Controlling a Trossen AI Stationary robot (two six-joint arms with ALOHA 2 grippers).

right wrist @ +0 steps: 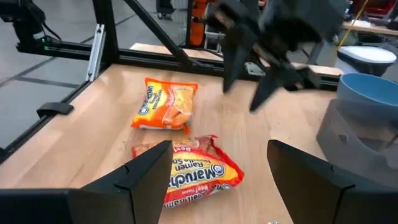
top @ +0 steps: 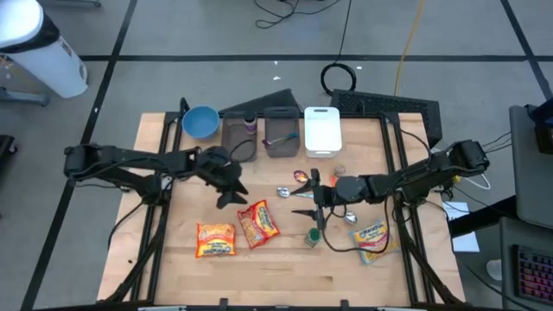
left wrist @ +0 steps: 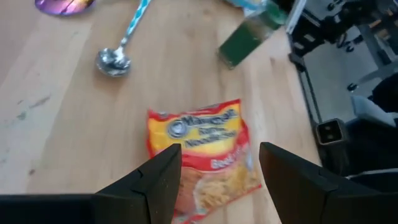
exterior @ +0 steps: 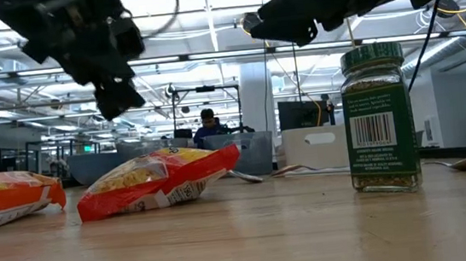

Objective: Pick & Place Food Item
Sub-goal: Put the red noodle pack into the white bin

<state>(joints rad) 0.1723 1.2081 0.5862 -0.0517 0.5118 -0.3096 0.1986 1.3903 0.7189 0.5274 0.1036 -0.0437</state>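
Note:
A red ramen packet [top: 257, 223] lies flat on the wooden table, with an orange ramen packet [top: 216, 239] to its left. My left gripper [top: 232, 197] hangs open just above and beyond the red packet [left wrist: 202, 146], which shows between its fingers in the left wrist view. My right gripper [top: 304, 200] is open, held level above the table to the right of the red packet [right wrist: 193, 171], and points toward it. Neither gripper touches anything. In the low view the left gripper [exterior: 118, 94] is well clear of the packet [exterior: 156, 181].
A green-lidded spice jar [top: 314, 235] stands upright near my right gripper, and a yellow packet [top: 371, 238] lies farther right. Spoons [top: 285, 192] lie mid-table. At the far edge are a blue bowl [top: 200, 121], two grey bins [top: 281, 134] and a white container [top: 322, 130].

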